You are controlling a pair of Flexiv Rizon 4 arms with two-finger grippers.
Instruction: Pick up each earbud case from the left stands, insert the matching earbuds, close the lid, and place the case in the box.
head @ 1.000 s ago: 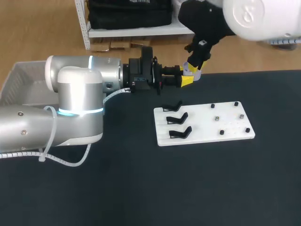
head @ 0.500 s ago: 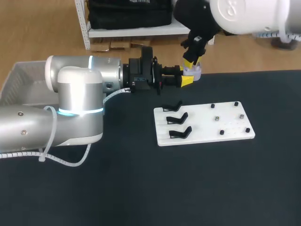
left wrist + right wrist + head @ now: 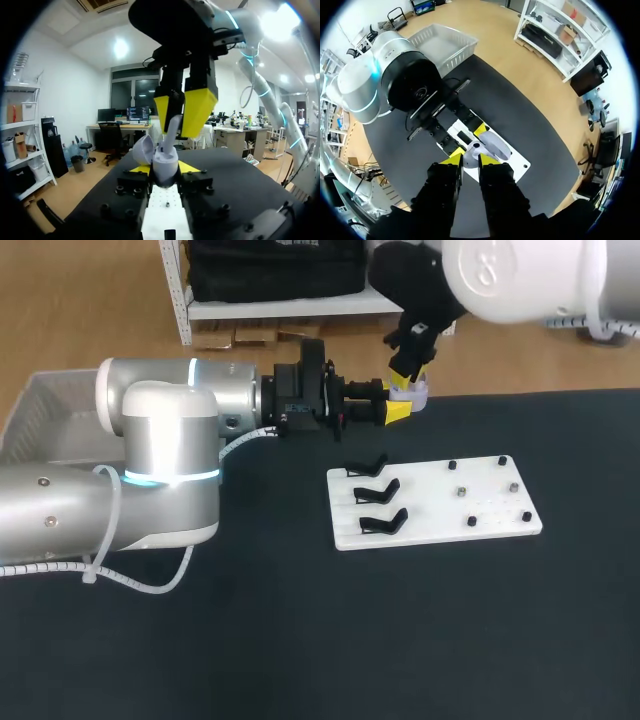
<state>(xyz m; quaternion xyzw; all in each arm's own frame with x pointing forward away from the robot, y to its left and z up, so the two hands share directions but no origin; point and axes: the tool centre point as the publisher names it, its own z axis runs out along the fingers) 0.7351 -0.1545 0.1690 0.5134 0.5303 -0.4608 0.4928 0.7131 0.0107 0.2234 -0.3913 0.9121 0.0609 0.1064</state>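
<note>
My left hand (image 3: 397, 411) is clamped on the case (image 3: 166, 169), a yellow tip on each side of its lower body. It holds the case in the air over the far edge of the surface (image 3: 300, 640), with the lid (image 3: 143, 150) swung open. My right hand (image 3: 470, 159) comes down from above, closed to a narrow gap on an earbud (image 3: 172, 130). It pinches the stem and the bud end is at the case's mouth.

I judge the case to be light, hard, smooth plastic with rounded sides, so it could slip or twist under a downward push. The hold belongs low on the body, clear of the lid and its hinge, which looks like the weak spot. The earbud is tiny and slick. The stem is the only sensible place to hold it, and it wants a gentle, straight seat.

Nearer me, to the right, lies the white board (image 3: 470, 530) with its black stands (image 3: 378, 492). The box (image 3: 40, 410) sits at the far left.
</note>
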